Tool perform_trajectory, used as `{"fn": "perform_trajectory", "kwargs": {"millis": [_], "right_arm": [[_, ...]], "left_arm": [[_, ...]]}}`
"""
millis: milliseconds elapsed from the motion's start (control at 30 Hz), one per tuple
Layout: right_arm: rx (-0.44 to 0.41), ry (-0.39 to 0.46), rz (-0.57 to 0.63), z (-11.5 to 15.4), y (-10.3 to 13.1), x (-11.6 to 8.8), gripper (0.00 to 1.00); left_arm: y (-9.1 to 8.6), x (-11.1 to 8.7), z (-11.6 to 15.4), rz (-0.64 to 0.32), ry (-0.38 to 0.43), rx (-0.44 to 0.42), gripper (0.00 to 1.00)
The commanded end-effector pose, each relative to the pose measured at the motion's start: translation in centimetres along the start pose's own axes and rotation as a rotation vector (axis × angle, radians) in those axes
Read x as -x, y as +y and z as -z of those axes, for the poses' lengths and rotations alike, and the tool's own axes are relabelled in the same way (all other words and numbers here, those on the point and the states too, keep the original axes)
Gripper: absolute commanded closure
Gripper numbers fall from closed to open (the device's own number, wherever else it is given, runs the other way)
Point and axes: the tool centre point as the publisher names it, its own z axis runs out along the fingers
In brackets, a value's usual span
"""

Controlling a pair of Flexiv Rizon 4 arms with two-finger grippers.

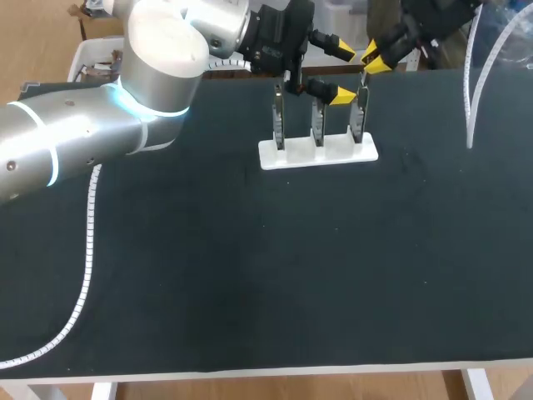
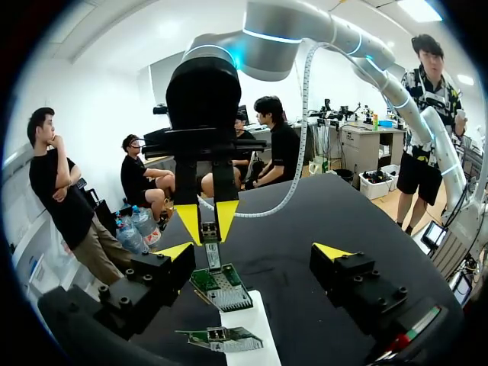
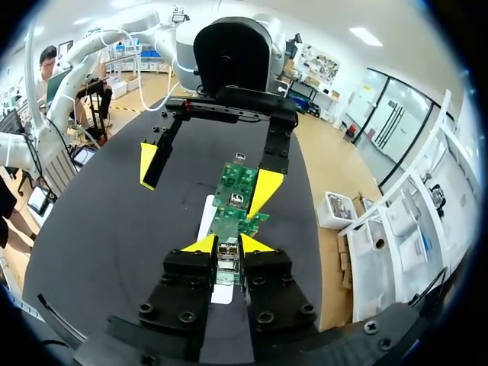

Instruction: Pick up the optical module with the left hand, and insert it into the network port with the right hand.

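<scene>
Fingers [image 3: 201, 245] of the right hand [image 3: 229, 244] press together on the optical module [image 3: 227, 261], a small metal piece held straight over the end board [image 1: 360, 117] of a white holder [image 1: 316, 155]. Whether the module already sits in a network port cannot be told. The left hand [image 1: 342, 72] hangs just beyond, spread wide and gripping nothing, with one yellow tip close to the top of the same end board. The holder has three slots in a row, each carrying one green circuit board upright; the third board [image 1: 278, 117] stands in the slot farthest from the right hand. The holder rests on the black table [image 1: 250, 275], toward its far edge
</scene>
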Motion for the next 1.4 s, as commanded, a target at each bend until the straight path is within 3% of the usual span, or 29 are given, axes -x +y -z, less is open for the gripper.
{"fn": "perform_trajectory", "kwargs": {"millis": [33, 1400], "right_arm": [[-0.005, -0.006, 0.003, 0.2, 0.0, -0.1, 1.0], [0.011, -0.012, -0.009, -0.7, 0.2, -0.3, 1.0]], "left_arm": [[0.0, 0.1, 0.0, 0.001, 0.004, 0.0, 0.0], [0.0, 0.1, 0.0, 0.001, 0.004, 0.0, 0.0]]}}
